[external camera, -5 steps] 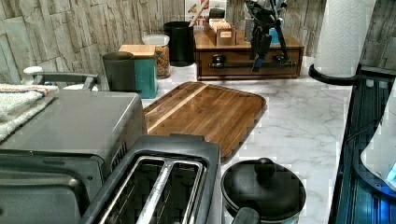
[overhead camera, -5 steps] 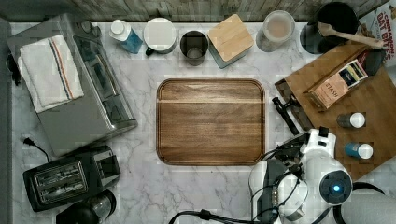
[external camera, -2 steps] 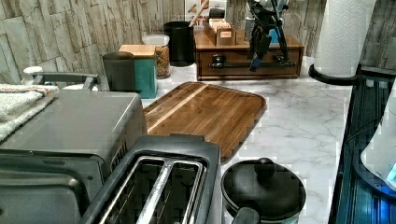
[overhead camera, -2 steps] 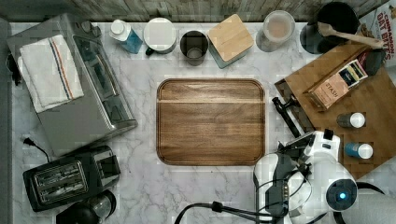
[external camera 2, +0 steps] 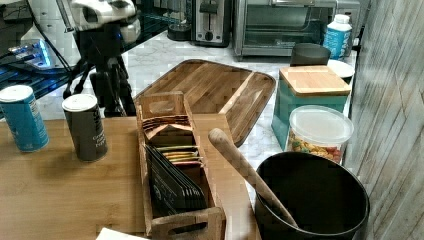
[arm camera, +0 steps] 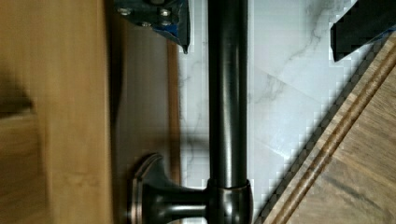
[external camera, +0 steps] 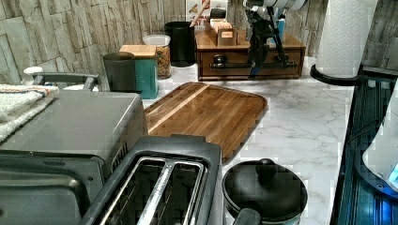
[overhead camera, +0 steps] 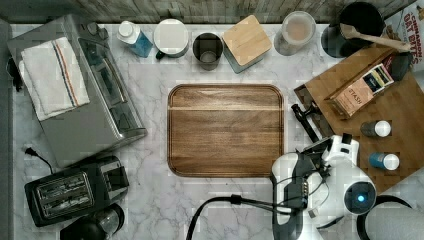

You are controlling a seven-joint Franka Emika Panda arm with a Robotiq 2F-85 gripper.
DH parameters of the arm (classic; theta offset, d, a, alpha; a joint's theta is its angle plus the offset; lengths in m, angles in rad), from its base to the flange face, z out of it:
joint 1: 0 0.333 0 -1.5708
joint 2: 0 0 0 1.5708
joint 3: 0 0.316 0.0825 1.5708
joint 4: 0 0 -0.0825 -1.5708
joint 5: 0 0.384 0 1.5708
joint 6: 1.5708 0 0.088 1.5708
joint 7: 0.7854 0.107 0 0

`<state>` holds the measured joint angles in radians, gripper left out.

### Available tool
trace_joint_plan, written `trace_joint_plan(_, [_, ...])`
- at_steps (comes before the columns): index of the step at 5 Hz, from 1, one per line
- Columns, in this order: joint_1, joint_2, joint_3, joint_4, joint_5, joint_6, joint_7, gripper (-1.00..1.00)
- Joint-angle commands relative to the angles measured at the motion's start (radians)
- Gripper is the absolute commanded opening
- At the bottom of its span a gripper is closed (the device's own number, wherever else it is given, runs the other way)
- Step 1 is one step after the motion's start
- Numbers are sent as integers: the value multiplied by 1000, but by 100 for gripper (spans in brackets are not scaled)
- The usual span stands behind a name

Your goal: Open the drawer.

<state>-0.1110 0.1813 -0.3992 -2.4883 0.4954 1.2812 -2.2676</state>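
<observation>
Broadly, the marble counter (overhead camera: 225,205) carries a rounded walnut tray (overhead camera: 226,130) at its middle, and the low wooden stand (external camera: 251,56) sits at the far end in the left view, at the top view's right. The drawer (external camera: 248,65) fills the stand's front, facing the tray, and looks shut or barely started in the left view. Its black bar handle (arm camera: 227,93) runs across the front on short posts.

The gripper (external camera: 258,58) hangs straight down in front of the drawer. In the wrist view its fingers (arm camera: 161,16) stand one on each side of the bar with clear space between, so it is spread wide and has hold of nothing.

As a judgement, the step in hand is taking the handle. Doing it well probably means closing squarely on the bar, away from the post, then pulling level and straight out toward the tray, so the drawer slides without binding or dragging the stand.
</observation>
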Motion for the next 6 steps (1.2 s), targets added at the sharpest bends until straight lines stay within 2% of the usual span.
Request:
trace_joint_plan(1, [113,17,-38,58,-156,-68,127,100])
trace_joint_plan(2, [213,-19,-128,84,-317,-249,259,100])
trace_joint_plan(3, [216,-54,-115,56,-366,-304,292,100])
trace_joint_plan(4, [234,-96,-111,-32,-390,-259,345,100])
trace_joint_plan(6, [321,-351,-115,-233,-652,-365,662,100])
